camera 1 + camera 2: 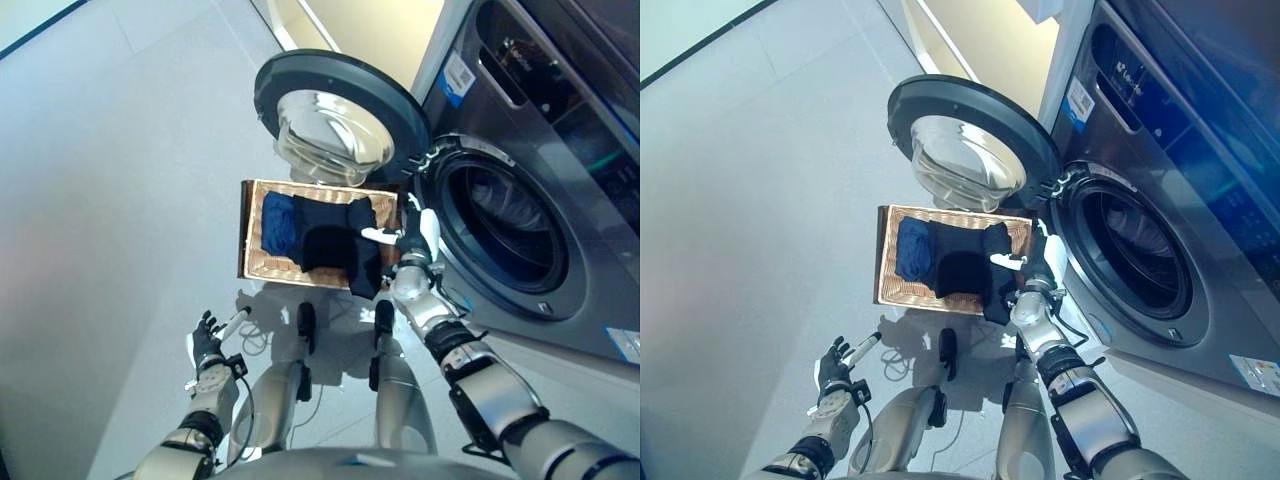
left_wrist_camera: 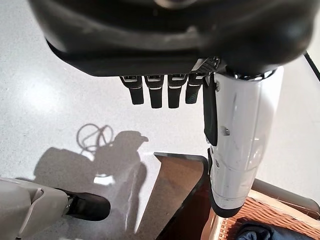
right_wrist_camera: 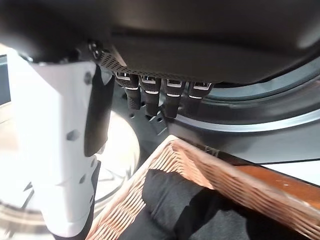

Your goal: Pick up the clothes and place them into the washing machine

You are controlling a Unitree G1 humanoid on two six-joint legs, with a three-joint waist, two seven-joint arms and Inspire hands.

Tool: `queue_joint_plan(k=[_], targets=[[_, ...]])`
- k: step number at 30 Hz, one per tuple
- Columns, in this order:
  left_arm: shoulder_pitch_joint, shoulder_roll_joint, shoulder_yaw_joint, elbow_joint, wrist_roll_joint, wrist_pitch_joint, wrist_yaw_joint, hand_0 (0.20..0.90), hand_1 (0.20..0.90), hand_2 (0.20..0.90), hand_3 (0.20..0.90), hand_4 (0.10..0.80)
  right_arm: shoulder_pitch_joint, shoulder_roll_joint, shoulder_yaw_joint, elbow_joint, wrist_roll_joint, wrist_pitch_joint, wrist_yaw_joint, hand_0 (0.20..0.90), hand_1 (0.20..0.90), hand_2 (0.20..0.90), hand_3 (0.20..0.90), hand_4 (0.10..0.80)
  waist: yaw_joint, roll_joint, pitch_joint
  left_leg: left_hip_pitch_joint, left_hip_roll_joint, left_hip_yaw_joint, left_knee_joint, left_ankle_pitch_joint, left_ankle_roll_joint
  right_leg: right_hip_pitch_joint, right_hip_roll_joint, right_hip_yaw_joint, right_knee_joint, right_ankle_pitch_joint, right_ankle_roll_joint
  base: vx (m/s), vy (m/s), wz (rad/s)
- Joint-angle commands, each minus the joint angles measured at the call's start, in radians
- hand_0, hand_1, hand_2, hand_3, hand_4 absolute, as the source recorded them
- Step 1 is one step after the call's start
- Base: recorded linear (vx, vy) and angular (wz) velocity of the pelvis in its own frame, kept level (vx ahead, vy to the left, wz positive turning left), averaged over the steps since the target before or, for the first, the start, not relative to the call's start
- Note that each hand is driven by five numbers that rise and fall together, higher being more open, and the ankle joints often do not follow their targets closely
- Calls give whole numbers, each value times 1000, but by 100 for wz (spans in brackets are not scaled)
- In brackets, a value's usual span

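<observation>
Here, right hand (image 1: 415, 238) spread above basket (image 1: 262, 268) clothes (image 1: 335, 240), left hand (image 1: 208, 345) relaxed low over floor.

Wicker basket (image 1: 262, 262) on brown wooden stand

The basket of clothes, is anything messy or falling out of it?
A little: the black garment droops over the wicker basket's near edge, beside the right hand. The blue garment lies inside. Nothing is on the floor.
</observation>
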Motion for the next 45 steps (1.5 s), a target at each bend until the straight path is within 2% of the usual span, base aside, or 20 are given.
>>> queue_joint_plan(k=[1, 13, 17, 33, 45], targets=[[-23, 54, 12, 53, 21, -29, 40, 900, 900, 900, 900, 800, -50, 19, 30, -124, -101, -43, 2, 900, 900, 900, 900, 800, 23, -10, -24, 3, 9, 14, 88, -107, -84, 59, 24, 31, 66, -108, -5, 0, 0, 0], [-41, 59, 8, 53, 12, -40, 46, 900, 900, 900, 900, 800, -89, 52, 81, -79, -120, -40, 19, 900, 900, 900, 900, 800, 33, -6, -2, -14, 7, 11, 92, -96, -87, 45, 23, 32, 63, -106, -7, -3, 1, 0], [-49, 59, 0, 20, -9, -55, 48, 900, 900, 900, 900, 800, -106, 55, 81, -21, -102, -36, 17, 900, 900, 900, 900, 800, 39, 10, 23, -27, 2, 6, 85, -84, -90, 31, 21, 29, 63, -101, -7, -40, 7, 1], [-33, 48, -36, -149, -60, -92, 39, 900, 900, 900, 900, 800, -124, 7, 35, -2, -72, -14, -4, 900, 900, 900, 900, 800, 39, 78, 112, -81, -15, 15, 71, -46, -94, -44, 9, 38, 80, -78, -7, -34, 8, 1], [-11, 57, -64, -282, -98, -115, 26, 900, 900, 900, 900, 800, -222, -23, -8, 44, -34, -4, -41, 900, 900, 900, 900, 800, 45, 114, 167, -139, -25, 16, 67, -24, -97, -118, 7, 42, 103, -63, -7, -36, 4, 0]])
